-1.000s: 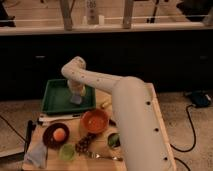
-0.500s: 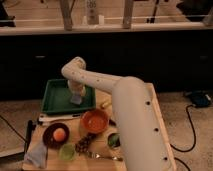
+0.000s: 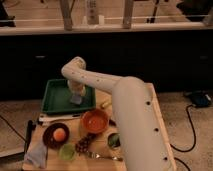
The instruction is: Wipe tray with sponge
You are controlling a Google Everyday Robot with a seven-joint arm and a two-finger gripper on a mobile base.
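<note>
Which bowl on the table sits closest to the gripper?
The orange bowl, just in front of the green tray where the gripper hangs; the dark bowl holding a fruit lies farther off.

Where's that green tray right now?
In the camera view, the tray lies left of centre, just behind the orange bowl; the end effector is down over its right side.
</note>
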